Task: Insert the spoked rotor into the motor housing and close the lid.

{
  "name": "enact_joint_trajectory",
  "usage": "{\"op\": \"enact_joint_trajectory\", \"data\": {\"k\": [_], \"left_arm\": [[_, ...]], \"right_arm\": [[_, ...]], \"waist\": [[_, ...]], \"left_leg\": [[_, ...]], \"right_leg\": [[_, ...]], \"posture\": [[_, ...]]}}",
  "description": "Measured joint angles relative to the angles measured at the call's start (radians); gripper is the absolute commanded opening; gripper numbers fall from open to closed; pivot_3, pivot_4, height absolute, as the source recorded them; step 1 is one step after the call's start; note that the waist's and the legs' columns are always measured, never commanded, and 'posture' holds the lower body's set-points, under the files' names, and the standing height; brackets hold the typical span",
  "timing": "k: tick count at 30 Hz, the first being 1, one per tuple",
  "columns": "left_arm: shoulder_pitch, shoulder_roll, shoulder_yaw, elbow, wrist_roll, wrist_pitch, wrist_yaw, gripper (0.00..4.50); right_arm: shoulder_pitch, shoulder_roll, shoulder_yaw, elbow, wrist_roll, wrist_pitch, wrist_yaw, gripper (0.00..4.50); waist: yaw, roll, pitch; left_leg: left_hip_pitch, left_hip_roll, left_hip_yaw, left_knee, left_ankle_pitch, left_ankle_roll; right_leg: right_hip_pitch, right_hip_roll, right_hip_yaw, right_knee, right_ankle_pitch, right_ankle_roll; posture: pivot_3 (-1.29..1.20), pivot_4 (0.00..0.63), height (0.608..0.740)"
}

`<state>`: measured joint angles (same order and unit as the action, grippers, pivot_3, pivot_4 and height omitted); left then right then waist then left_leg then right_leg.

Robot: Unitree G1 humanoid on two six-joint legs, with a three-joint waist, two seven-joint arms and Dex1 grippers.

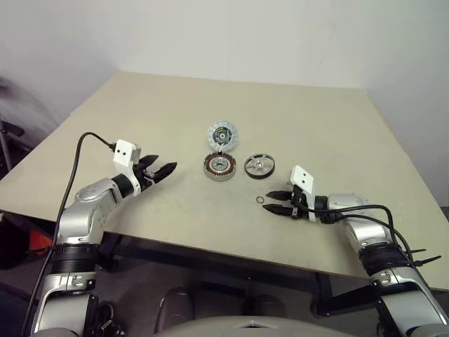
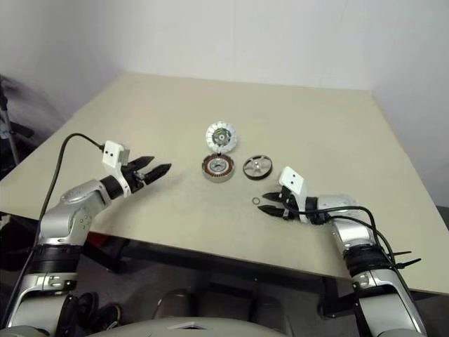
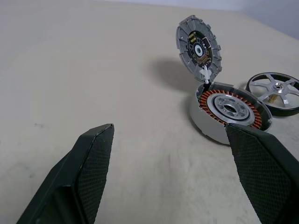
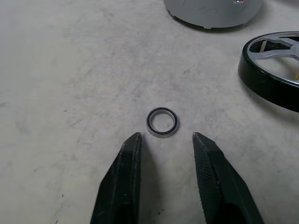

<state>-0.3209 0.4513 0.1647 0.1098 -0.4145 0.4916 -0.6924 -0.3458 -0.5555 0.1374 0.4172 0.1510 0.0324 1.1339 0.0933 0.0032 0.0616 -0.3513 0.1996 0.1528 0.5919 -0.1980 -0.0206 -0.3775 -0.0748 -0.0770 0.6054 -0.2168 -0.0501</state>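
Observation:
The motor housing (image 1: 219,167) sits mid-table, its copper windings showing around a silvery hub. Its lid (image 1: 222,133) stands tipped up behind it, hinged at the housing's far edge. The spoked rotor (image 1: 259,166) lies flat on the table just right of the housing. My left gripper (image 1: 167,170) hovers open to the housing's left, fingers pointing at it. My right gripper (image 1: 269,201) is low at the front right, partly open and empty. A small black O-ring (image 4: 162,122) lies just beyond its fingertips (image 4: 133,144).
The beige table (image 1: 140,112) spreads wide around the parts. Its front edge runs just below both grippers. A black cable trails from the left wrist and another from the right forearm.

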Motion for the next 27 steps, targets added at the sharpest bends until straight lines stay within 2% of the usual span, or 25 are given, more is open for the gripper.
{"op": "enact_joint_trajectory", "data": {"k": [19,22,24,27], "left_arm": [[0.022,0.014,0.023,-0.022,-0.004,0.008,0.018,4.04],[0.024,0.014,0.024,-0.027,-0.006,0.011,0.019,4.04],[0.024,0.014,0.024,-0.027,-0.006,0.011,0.020,4.04],[0.024,0.014,0.024,-0.027,-0.006,0.011,0.021,4.04]], "right_arm": [[-0.040,0.061,0.036,0.012,-0.037,-0.009,-0.007,1.80],[-0.046,0.061,0.037,0.022,-0.039,-0.010,-0.011,1.23],[-0.056,0.061,0.037,0.032,-0.041,-0.009,-0.017,0.62],[-0.056,0.061,0.037,0.033,-0.041,-0.010,-0.017,0.58]], "waist": [[-0.016,0.000,0.000],[-0.017,0.000,0.000],[-0.017,0.000,0.000],[-0.018,0.000,0.000]], "left_leg": [[0.001,-0.001,0.001,-0.009,0.003,-0.004],[0.001,-0.001,0.001,-0.010,0.003,-0.005],[0.001,-0.001,0.001,-0.010,0.003,-0.005],[0.001,-0.001,0.001,-0.010,0.003,-0.005]], "right_leg": [[-0.004,0.000,0.000,-0.001,-0.001,-0.002],[-0.004,0.000,0.000,-0.001,-0.001,-0.002],[-0.004,0.000,0.000,-0.001,-0.001,-0.002],[-0.004,0.000,0.000,-0.001,-0.001,-0.002]], "posture": [[0.00,0.000,0.740],[0.00,0.000,0.740],[0.00,0.000,0.740],[0.00,0.000,0.740]]}}
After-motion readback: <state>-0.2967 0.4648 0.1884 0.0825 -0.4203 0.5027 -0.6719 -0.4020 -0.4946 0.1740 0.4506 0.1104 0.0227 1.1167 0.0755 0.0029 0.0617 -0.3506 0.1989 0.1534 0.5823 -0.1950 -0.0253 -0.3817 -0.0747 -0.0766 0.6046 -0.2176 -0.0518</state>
